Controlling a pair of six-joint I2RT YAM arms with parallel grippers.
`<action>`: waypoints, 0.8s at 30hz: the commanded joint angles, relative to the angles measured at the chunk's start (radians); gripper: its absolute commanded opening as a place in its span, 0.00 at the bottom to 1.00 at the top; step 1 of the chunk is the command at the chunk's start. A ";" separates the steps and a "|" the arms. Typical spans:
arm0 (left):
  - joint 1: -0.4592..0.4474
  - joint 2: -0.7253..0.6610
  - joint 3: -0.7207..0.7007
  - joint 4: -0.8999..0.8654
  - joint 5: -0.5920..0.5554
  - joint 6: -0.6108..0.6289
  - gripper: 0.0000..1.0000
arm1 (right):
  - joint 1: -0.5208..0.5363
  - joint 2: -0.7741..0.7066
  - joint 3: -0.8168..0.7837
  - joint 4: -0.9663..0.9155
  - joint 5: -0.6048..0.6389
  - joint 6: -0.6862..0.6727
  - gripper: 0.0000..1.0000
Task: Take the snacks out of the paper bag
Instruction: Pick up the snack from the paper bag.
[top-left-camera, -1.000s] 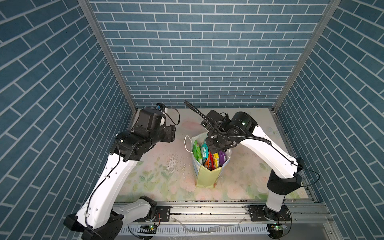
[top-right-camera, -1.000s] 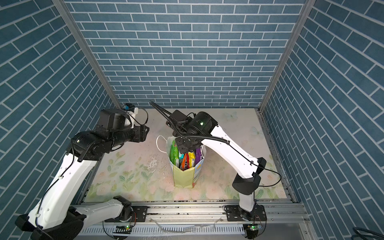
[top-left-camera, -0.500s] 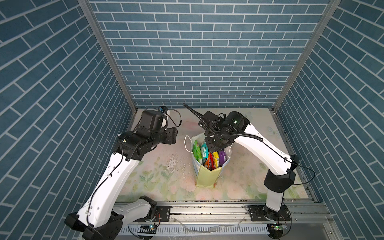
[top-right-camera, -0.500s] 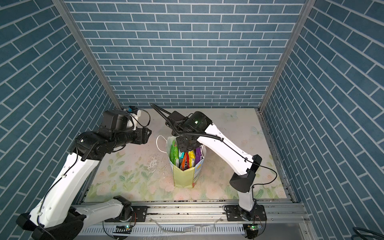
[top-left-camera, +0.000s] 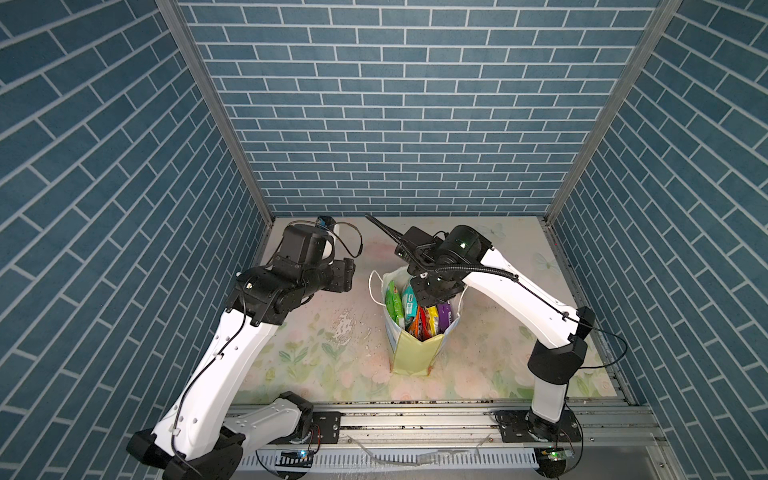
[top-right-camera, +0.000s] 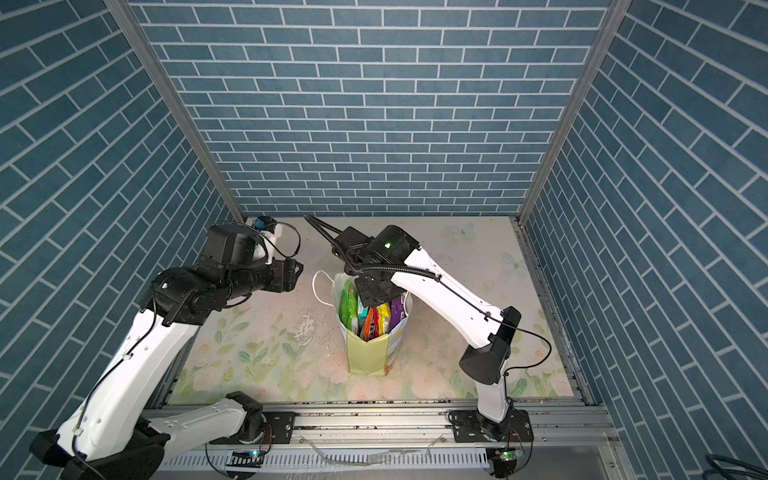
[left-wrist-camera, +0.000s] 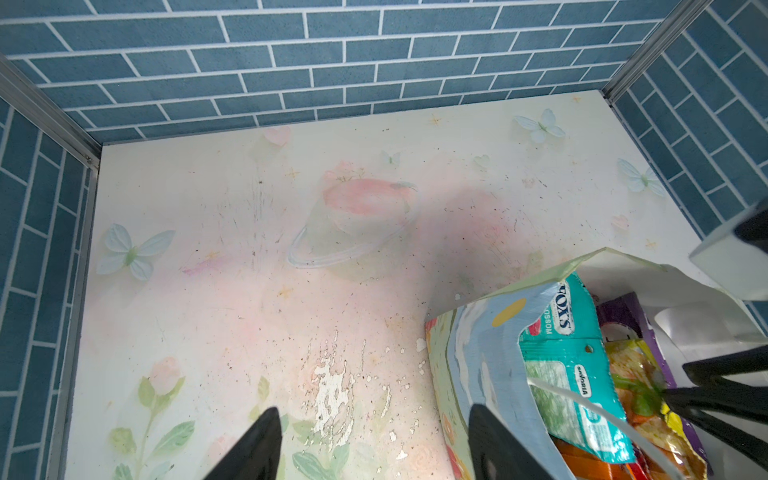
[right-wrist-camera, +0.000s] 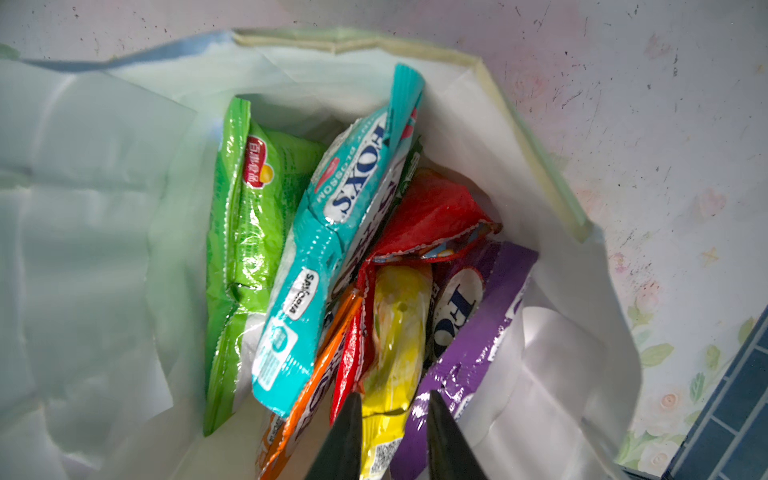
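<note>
The paper bag stands upright at mid-table with its mouth open. Inside it the snacks stand on end: a green chips packet, a teal Fox's packet, a red bag, an orange packet, a yellow packet and a purple Fox's packet. My right gripper reaches down into the bag's mouth, its fingers pressed on either side of the yellow packet's edge. To the left of the bag hovers my left gripper, open and holding nothing, one finger in front of the bag's printed side.
A white cord handle loops out from the bag's left side. The floral table cover has a worn, flaked patch left of the bag. Blue brick walls close three sides, and a metal rail runs along the front.
My right gripper's jaws have narrowed onto the yellow packet inside the bag. The left arm has shifted slightly lower and nearer the bag, still open.
</note>
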 joint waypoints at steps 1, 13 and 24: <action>0.007 -0.014 -0.014 0.013 0.010 -0.004 0.72 | -0.005 0.013 -0.016 0.002 -0.012 0.029 0.28; 0.007 -0.017 -0.029 0.017 -0.005 -0.001 0.71 | -0.007 0.056 -0.018 0.015 -0.006 0.024 0.20; 0.008 -0.018 -0.033 0.014 -0.014 0.009 0.71 | -0.007 0.047 0.029 0.000 0.033 0.030 0.00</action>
